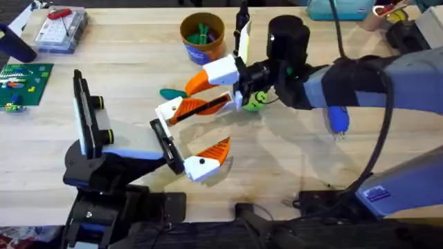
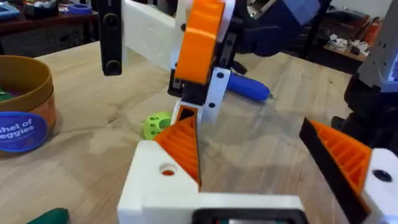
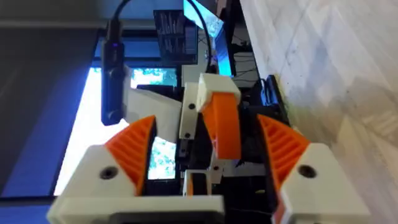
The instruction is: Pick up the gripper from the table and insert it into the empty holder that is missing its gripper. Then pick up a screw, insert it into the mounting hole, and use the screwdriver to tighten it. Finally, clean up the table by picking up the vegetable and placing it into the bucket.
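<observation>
Over mid-table, caught the right gripper point(image 3: 207, 121) spread wide, a ribbed finger point(image 3: 134, 146) on each side of the gripper piece point(image 3: 221, 124), with a gap showing both ways. Saw that piece hanging clear of the wood, smooth orange on a white base, just beside the holder point(image 3: 112, 68), with a white plate between the two. Could tell it was held up in the air. Found the left gripper point(image 2: 245, 124) spread as well, pinching nothing, close up and facing the right gripper. Spotted the bucket point(image 1: 201, 50) upright at the far side of the table, green bits inside. Picked out a green ball point(image 2: 155, 124) on the table near the piece, and the blue screwdriver point(image 2: 249, 87) lying just beyond.
</observation>
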Controlling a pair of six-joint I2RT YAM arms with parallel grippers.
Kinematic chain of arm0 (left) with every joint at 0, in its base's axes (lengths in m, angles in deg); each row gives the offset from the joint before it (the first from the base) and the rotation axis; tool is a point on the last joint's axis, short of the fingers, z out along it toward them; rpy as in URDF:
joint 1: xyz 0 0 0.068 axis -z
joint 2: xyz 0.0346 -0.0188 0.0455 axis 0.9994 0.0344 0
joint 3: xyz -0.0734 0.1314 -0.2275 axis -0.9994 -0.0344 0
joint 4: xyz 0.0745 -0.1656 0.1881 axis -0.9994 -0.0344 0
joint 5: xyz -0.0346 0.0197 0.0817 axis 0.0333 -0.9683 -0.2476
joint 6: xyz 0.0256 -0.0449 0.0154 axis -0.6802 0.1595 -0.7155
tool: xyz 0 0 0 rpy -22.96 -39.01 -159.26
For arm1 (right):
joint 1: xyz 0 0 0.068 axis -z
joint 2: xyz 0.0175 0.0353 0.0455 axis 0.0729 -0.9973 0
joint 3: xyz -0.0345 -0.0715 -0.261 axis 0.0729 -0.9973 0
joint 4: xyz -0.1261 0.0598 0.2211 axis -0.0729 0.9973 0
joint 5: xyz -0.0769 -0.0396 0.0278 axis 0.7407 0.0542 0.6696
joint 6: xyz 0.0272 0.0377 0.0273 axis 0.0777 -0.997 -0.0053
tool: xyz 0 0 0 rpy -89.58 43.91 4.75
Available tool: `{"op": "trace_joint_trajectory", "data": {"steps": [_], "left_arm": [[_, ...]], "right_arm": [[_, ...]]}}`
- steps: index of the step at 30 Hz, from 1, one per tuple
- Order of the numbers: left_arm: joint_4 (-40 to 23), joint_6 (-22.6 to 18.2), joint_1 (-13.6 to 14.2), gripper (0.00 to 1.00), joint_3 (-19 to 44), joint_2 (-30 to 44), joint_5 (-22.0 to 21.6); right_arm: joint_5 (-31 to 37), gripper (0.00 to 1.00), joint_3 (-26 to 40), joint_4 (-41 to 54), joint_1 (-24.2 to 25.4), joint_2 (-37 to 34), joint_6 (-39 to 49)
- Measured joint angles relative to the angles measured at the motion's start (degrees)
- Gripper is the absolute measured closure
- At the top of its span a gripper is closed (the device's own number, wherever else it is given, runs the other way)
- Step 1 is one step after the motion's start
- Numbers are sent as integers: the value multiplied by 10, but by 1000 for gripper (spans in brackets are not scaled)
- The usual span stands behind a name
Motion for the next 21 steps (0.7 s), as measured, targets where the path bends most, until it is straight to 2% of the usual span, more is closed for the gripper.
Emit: {"op": "trace_joint_trajectory", "data": {"steps": [5,7,9,11,13,15,17,21], "left_arm": [[0,0,0,14,0,0,0],[0,0,0,14,0,0,0],[0,0,0,15,0,0,0],[0,0,0,15,0,0,0],[0,0,0,14,0,0,0],[2,-2,0,14,0,0,0],[0,-2,0,14,0,0,0],[0,-2,0,14,0,0,-1]], "right_arm": [[-2,381,0,2,-4,-11,7],[-2,422,0,1,-4,-11,7],[-2,520,0,0,-4,-11,9],[-2,644,0,0,-4,-12,9],[-2,725,0,0,-4,-13,10],[-2,874,0,2,-4,-18,11],[-2,976,0,3,-4,-22,10],[-2,993,0,1,-5,-23,9]]}}
